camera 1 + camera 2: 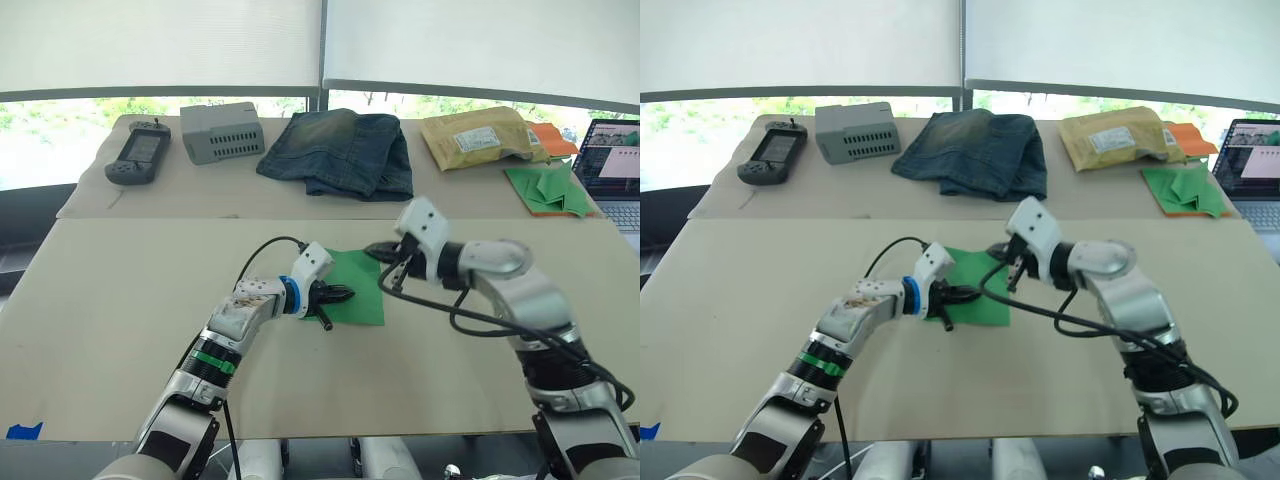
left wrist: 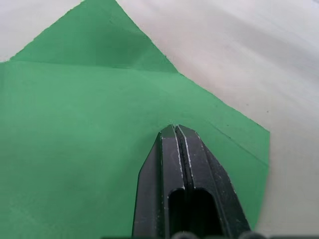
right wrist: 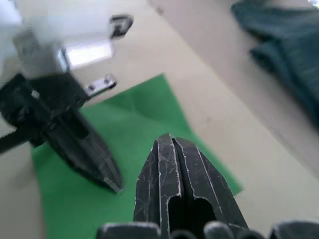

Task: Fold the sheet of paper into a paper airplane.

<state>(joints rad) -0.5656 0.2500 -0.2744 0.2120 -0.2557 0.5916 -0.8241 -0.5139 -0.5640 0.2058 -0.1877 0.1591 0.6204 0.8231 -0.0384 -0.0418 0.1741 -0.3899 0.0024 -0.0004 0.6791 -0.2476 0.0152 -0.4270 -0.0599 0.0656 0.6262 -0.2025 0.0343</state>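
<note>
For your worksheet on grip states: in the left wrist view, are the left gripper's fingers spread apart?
No: the left gripper has its two black fingers pressed together over the green sheet.

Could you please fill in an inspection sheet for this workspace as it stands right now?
Surface: beige table, bare around the work; a blue tape scrap at its near left edge.
Job's things: sheet of paper lies flat at the centre, creased, no corner folded over; no airplane shape yet.
Clutter: on the far table, a handheld controller, grey box, folded jeans, yellow mailer, a heap of green paper pieces, laptop.
Grippers: left hand shut, tip over the sheet; right hand shut, at the sheet's far edge.
Cables: black cables loop off both wrists.
Surroundings: windows with white blinds behind.
</note>
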